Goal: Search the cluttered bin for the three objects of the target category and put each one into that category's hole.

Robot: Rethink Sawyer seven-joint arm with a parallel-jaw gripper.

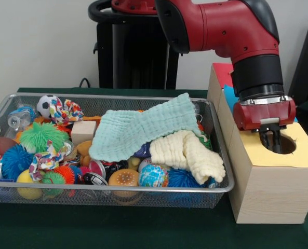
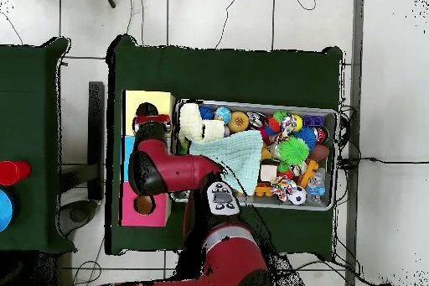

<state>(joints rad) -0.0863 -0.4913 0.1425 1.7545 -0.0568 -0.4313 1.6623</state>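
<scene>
The wire mesh bin (image 1: 143, 188) sits on the green table, packed with toys; it also shows in the overhead view (image 2: 251, 104). Two polka-dot cloth bundles show in it: one at the far left by a soccer ball (image 1: 65, 110), one near the front left (image 1: 45, 158). A third is not in view. My gripper (image 1: 270, 141) hangs over the round hole (image 1: 286, 145) of the yellow-topped box (image 1: 305, 153), its tip down at the hole's mouth. Nothing shows in it. In the overhead view the gripper (image 2: 149, 121) is above the yellow box (image 2: 151, 98).
A mint waffle cloth (image 1: 143, 127) and a cream one (image 1: 187, 153) cover the bin's right half. Spiky balls, a wooden block (image 1: 83, 130) and a globe ball (image 1: 154, 175) lie around them. Blue-topped (image 2: 129, 153) and pink-topped (image 2: 144, 209) boxes stand behind the yellow one.
</scene>
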